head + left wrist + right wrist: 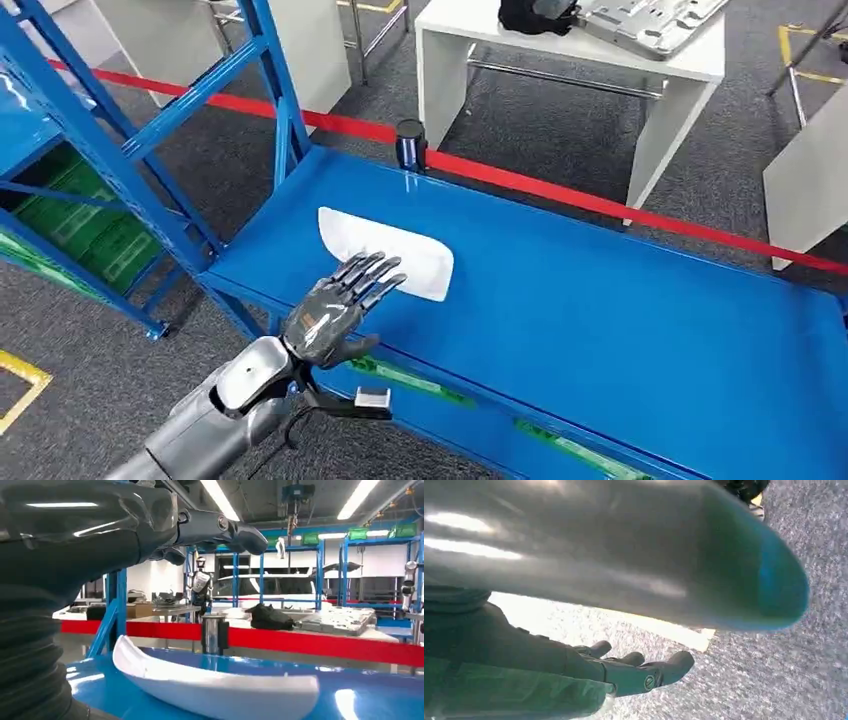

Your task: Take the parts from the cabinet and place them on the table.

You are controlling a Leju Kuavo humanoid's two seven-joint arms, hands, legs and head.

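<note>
Head view is showing the left hand [340,308] hovering with fingers spread, holding nothing, over the near edge of the blue table [620,300]. One white part [385,252] is lying there near the left end, so a placement looks done; the right hand [644,672] is hanging empty, fingers loosely extended.

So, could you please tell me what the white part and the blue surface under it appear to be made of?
The white part looks like moulded plastic, matte to satin: its colour is uniform, its edges are rounded, and the left wrist view shows it curved like a shell. The blue surface looks like painted sheet metal with a glossy coat, since it mirrors the ceiling lights; the metal underneath is a guess.
</note>
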